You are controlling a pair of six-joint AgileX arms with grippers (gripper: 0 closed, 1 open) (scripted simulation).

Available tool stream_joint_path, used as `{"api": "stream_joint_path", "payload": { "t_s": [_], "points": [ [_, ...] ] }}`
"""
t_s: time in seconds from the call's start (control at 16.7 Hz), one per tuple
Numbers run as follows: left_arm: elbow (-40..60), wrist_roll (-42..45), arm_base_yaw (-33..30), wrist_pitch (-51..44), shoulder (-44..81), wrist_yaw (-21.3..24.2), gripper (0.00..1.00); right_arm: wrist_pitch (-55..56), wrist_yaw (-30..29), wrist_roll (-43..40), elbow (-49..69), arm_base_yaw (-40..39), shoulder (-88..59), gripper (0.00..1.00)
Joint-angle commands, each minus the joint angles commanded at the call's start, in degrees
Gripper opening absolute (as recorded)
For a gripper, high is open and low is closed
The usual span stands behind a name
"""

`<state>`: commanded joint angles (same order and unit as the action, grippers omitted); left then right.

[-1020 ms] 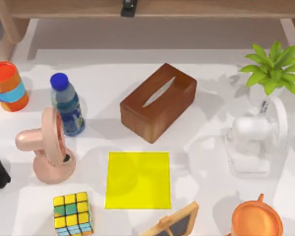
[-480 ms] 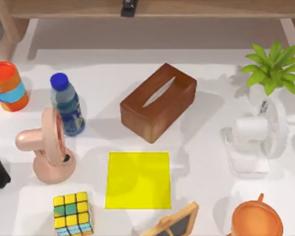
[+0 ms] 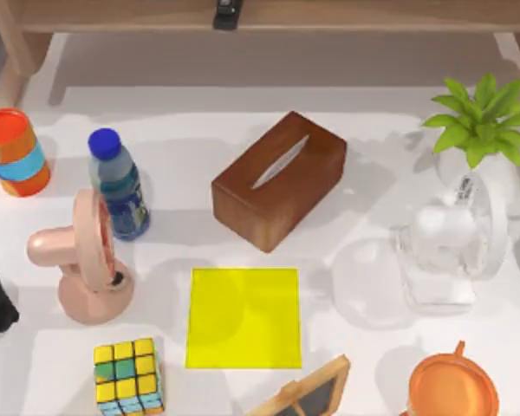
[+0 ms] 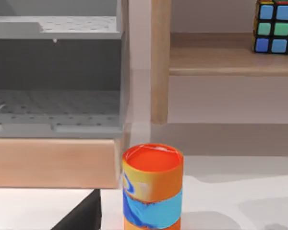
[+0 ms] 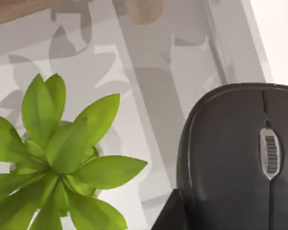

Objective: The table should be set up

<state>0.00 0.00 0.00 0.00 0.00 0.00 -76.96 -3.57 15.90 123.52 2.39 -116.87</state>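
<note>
Plainly, the table is broad, white, smooth.

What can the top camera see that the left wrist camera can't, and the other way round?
Top view, not left wrist view: the brown tissue box, yellow mat, pink fan, white fan and potted plant. Left wrist view, not top view: a grey holed rack and a colourful cube up on a wooden shelf. Both: the orange-and-blue can standing on the white table.
</note>
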Motion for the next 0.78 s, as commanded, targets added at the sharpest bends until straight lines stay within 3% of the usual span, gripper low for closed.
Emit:
{"api": "stream_joint_path", "payload": {
  "t_s": [0.78],
  "points": [
    [0.0, 0.0, 0.0, 0.0, 0.0, 0.0, 1.0, 10.9, -0.6, 27.2, -15.9, -43.2, -1.8, 0.0]
  ]
}}
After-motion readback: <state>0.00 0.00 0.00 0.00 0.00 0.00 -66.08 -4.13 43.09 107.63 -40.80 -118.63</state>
